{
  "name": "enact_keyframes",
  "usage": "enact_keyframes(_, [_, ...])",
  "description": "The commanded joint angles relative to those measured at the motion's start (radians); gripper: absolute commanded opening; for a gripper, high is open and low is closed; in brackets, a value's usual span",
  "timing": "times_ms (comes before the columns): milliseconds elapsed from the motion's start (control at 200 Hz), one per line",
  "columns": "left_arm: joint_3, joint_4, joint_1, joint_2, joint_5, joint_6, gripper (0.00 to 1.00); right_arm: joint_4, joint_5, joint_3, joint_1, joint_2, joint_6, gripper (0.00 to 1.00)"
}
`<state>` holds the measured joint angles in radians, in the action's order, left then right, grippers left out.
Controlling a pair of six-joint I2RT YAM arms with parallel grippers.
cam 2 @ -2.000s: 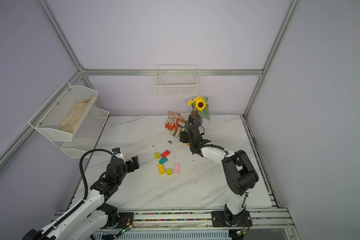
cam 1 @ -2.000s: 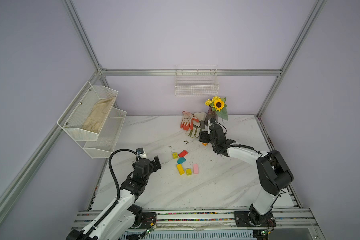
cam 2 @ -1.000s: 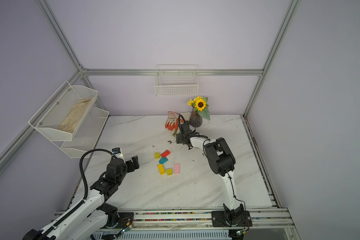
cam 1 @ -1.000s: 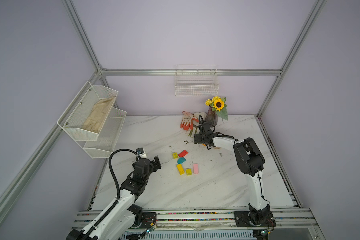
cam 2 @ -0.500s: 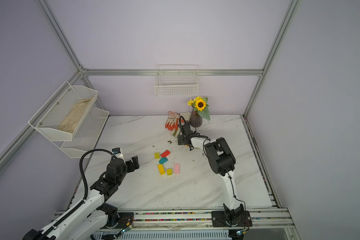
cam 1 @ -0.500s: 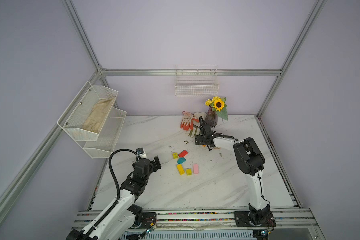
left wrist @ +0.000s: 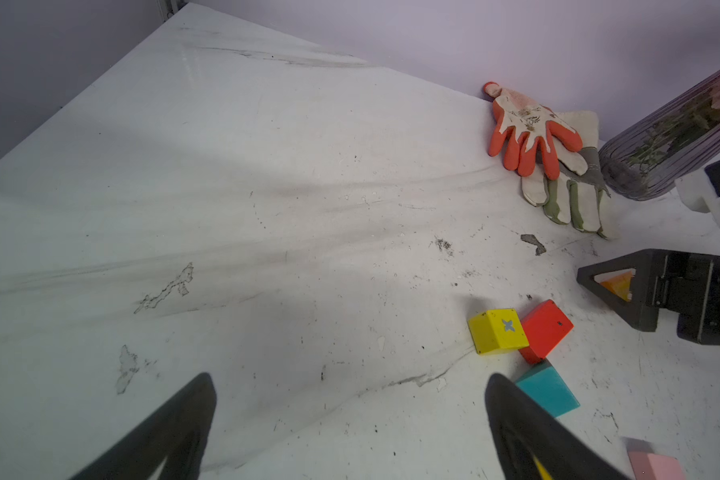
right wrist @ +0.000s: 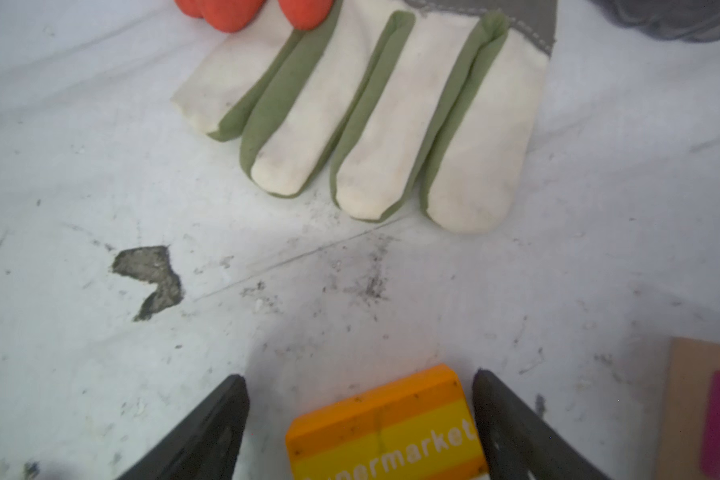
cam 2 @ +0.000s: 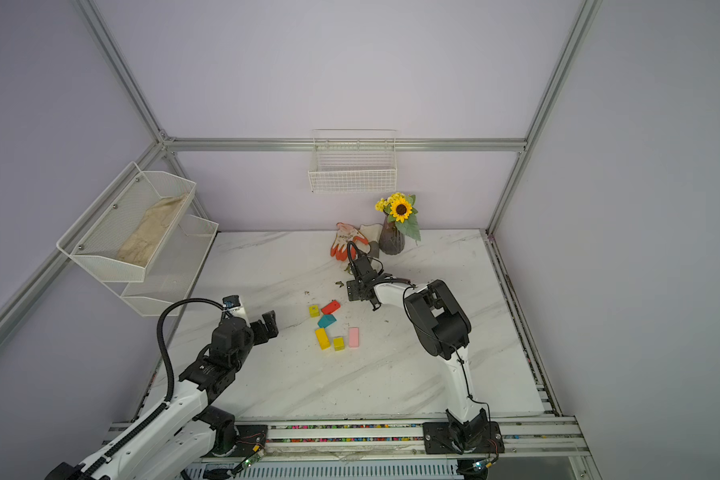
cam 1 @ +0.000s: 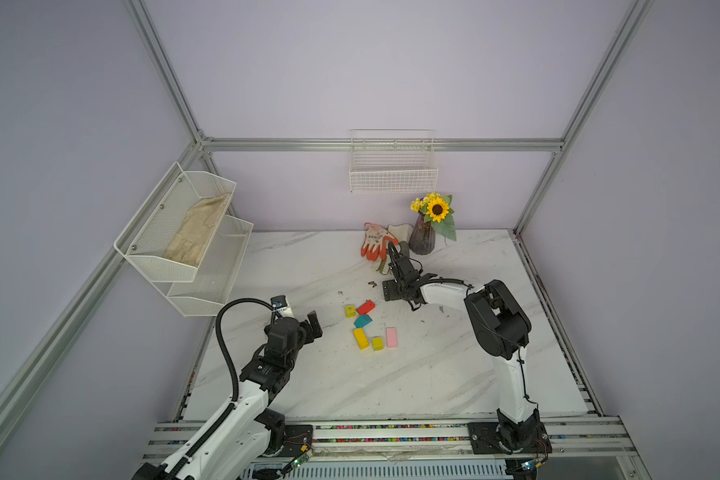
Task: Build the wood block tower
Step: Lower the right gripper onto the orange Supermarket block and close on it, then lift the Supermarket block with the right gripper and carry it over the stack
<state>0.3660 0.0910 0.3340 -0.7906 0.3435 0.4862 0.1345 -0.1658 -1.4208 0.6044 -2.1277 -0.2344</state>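
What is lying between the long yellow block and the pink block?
A small yellow cube sits between the long yellow block and the pink block, in both top views.

Yellow cube beside red block

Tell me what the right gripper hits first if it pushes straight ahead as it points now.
The orange block, sitting between the right gripper's open fingers; beyond it bare table, then likely the white-and-green glove. Depth is unclear.
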Motion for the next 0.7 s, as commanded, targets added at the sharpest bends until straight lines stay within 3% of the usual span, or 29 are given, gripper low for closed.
enact_keyframes(0, [-0.004,-0.035,-0.006,0.017,-0.006,-0.011,1.00,0.042,-0.012,0.024,0.017,0.040,-0.010,0.86])
enact_keyframes(330, [-0.009,-0.037,-0.006,0.028,-0.004,-0.009,1.00,0.050,-0.014,0.017,0.024,0.027,-0.028,0.74])
enact_keyframes(620, [-0.009,-0.056,-0.007,0.013,-0.006,-0.027,0.99,0.077,-0.014,-0.010,0.024,0.016,-0.042,0.51])
enact_keyframes(695, [0.043,0.027,-0.007,0.006,-0.006,-0.006,1.00,0.073,-0.009,-0.004,0.024,0.035,-0.042,0.48])
